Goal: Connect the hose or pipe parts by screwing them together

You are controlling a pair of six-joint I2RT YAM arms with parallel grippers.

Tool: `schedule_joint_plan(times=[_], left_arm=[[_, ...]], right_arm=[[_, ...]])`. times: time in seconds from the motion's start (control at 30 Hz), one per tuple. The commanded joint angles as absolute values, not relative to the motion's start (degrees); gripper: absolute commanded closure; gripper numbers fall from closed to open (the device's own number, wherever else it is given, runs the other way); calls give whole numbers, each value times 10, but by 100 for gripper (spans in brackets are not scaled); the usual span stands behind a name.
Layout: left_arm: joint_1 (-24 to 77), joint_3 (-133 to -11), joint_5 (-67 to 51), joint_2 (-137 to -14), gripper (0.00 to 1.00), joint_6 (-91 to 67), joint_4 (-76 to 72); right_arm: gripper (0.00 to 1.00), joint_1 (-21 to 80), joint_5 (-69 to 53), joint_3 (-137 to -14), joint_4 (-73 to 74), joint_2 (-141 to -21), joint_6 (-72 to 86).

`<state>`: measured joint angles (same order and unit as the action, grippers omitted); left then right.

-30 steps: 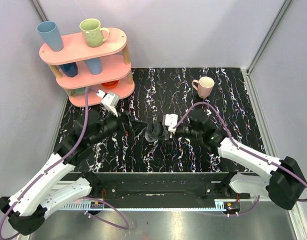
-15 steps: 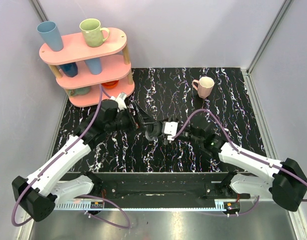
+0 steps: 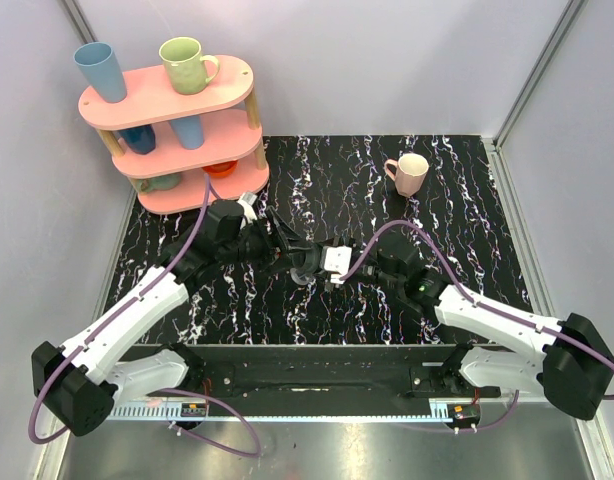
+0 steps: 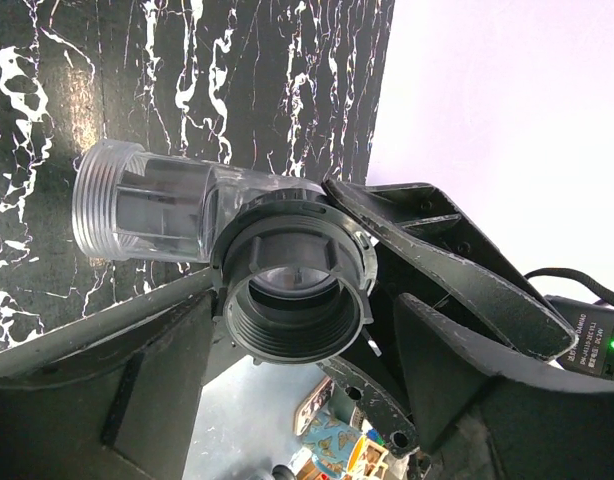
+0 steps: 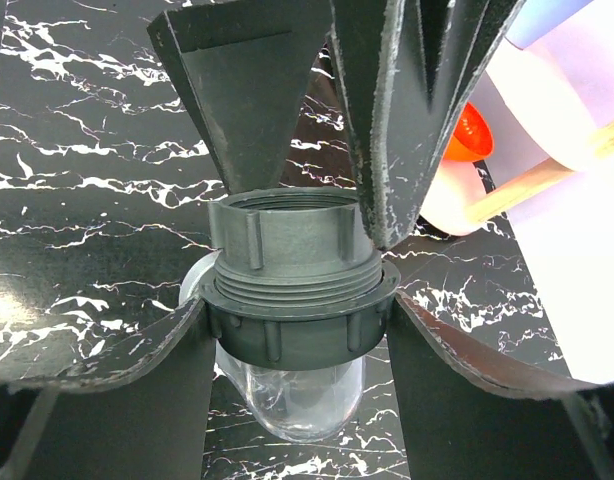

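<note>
My right gripper is shut on the black ring fitting, one finger on each side of its ribbed collar, holding it above the table. A grey threaded neck rises from the ring. The translucent tube hangs below the ring. In the left wrist view the ring's threaded mouth faces the camera, and the tube sticks out to the upper left. My left gripper is open, its fingers flanking the neck, with a gap on one side. From above, both grippers meet at the parts.
A pink mug stands on the black marbled table at the back right. A pink three-tier shelf with several cups fills the back left corner. Purple cables loop over both arms. Grey walls close in on both sides.
My left arm has shifted slightly right beside the held parts and its jaws have narrowed around the neck. The right gripper has shifted slightly left, still gripping.
</note>
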<state>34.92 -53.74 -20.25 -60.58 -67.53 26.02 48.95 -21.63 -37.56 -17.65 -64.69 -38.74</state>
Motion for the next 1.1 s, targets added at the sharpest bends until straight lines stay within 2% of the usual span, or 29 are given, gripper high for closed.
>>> schedule_joint_plan(times=[0.0,0.2,0.33,0.4,0.6,0.73,0.8,0.9,1.0,1.07], left_arm=[[346,-527,-212,-608,30,-665,222],[346,-524,-215,-618,43,-617,221],[346,-527,-236,-621,58,-551,195],[346,-526,-252,-618,61,-510,161],[346,-484,-308,-577,65,-303,64],[349,-419,-376,-520,66,-82,3],[351,-408,-398,-491,66,54,10],[351,-401,-429,-482,66,173,30],[352,-443,-496,-507,66,298,112],[352,-457,-503,-520,64,334,149]], right_arm=[[100,496,-216,-390,-202,-646,-388],[100,496,-221,-408,-180,-651,-379],[100,496,-230,-420,-162,-657,-365],[100,495,-242,-437,-147,-661,-351],[100,485,-337,-487,-66,-681,-333],[100,468,-421,-507,-44,-695,-312],[100,461,-467,-514,-37,-700,-299],[100,456,-517,-530,-23,-713,-290],[100,454,-550,-546,-12,-729,-284],[100,454,-561,-551,-11,-739,-276]])
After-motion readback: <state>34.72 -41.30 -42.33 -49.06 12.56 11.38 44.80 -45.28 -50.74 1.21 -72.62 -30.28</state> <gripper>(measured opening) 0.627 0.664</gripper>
